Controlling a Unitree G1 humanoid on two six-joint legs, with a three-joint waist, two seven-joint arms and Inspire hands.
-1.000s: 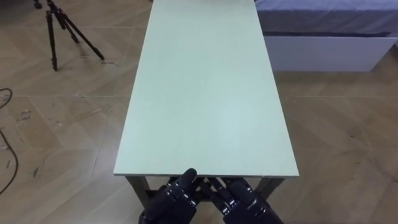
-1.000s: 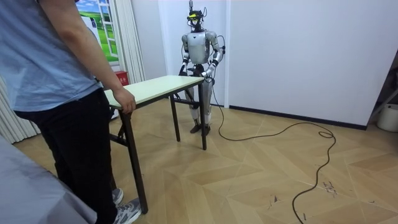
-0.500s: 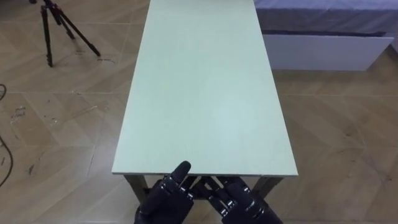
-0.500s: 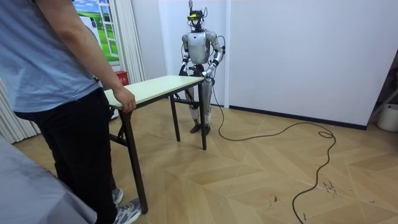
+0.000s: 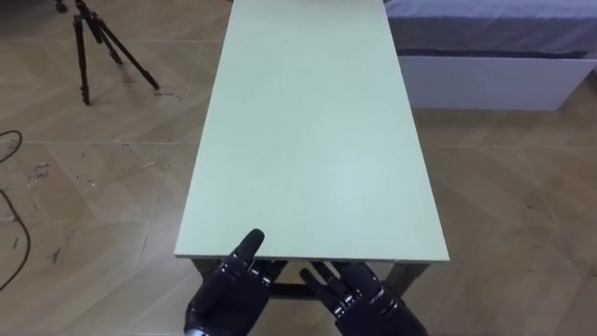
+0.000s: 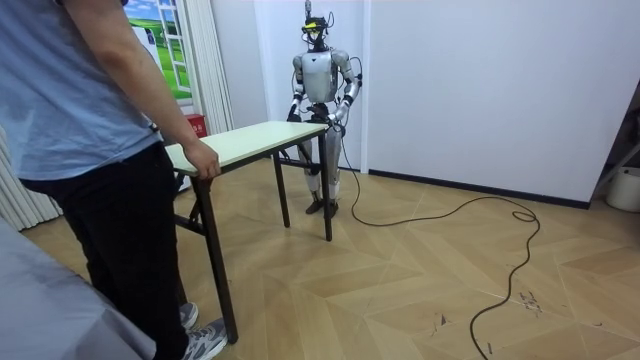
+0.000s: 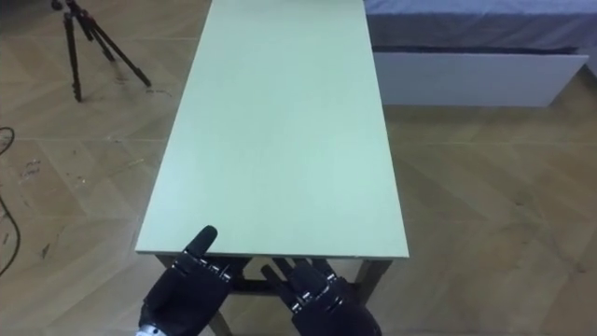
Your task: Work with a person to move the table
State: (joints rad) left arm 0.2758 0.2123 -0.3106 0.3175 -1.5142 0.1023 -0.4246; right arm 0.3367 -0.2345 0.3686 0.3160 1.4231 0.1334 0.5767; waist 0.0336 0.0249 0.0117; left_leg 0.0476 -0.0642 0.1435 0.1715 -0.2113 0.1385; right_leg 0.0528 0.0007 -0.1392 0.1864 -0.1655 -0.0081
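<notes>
A long table with a pale green top and dark legs runs away from me. My left hand and right hand are open at its near short edge. Their straight fingers point forward just below the edge, and the left thumb reaches up over the rim. The same hands show in the right eye view, left and right. In the room view I stand at the far end of the table. A person holds the near end with one hand curled over the corner.
A black tripod stands on the wooden floor at the far left. A bed with a white base lies at the far right, close to the table's far end. A dark cable trails over the floor to my left.
My hands have drawn apart a little at the middle of the edge, the left one going left and slightly forward. The table and the person have not visibly moved.
</notes>
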